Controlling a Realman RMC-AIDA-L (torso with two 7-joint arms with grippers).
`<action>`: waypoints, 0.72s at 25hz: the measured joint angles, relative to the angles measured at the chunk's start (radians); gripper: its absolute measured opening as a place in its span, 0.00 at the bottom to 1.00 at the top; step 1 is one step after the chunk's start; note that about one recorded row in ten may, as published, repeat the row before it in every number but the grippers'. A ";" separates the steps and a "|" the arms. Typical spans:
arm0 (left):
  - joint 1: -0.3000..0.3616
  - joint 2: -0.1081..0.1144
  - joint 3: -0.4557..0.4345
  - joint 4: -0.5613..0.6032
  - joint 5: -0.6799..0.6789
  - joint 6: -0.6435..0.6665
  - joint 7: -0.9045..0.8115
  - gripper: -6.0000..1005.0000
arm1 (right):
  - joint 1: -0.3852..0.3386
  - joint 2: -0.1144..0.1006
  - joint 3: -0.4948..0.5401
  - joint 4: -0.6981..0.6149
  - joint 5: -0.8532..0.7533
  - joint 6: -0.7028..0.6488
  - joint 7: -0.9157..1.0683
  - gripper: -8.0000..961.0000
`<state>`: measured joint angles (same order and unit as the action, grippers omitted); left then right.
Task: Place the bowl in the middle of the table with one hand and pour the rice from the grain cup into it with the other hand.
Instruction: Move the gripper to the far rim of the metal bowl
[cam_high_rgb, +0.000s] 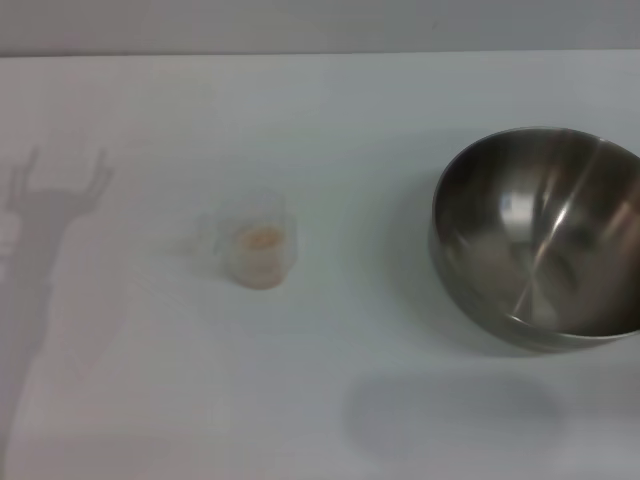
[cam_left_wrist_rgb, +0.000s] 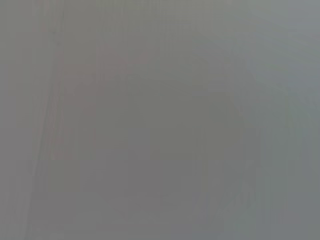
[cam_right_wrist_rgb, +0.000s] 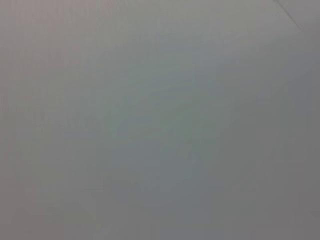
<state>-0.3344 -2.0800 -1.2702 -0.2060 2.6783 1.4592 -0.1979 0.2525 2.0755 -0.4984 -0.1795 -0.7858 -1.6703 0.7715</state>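
Desk: plain white matte desk (cam_high_rgb: 330, 110), filling the head view.
Bowl: large round stainless-steel mixing bowl (cam_high_rgb: 540, 235), upright at the desk's right side, cut by the frame edge.
Cup: small transparent plastic grain cup (cam_high_rgb: 258, 245), left of centre, well apart from the bowl.
Rice: pale tan grains (cam_high_rgb: 262, 240) inside the cup.
Fingers: neither gripper in view; one open, by its shadow; state of the other cannot be told.
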 joint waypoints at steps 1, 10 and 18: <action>-0.001 0.000 0.002 0.000 0.000 -0.001 0.000 0.86 | 0.002 0.000 0.000 0.000 0.000 0.000 0.000 0.80; -0.002 0.000 0.007 -0.001 0.000 -0.002 0.000 0.85 | 0.014 0.000 0.000 0.000 0.002 0.000 0.000 0.80; -0.004 0.000 0.007 -0.001 0.000 -0.002 0.001 0.85 | 0.022 0.000 0.001 0.000 0.004 -0.002 0.000 0.80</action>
<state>-0.3383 -2.0801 -1.2636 -0.2071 2.6782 1.4572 -0.1971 0.2743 2.0755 -0.4976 -0.1794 -0.7823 -1.6720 0.7715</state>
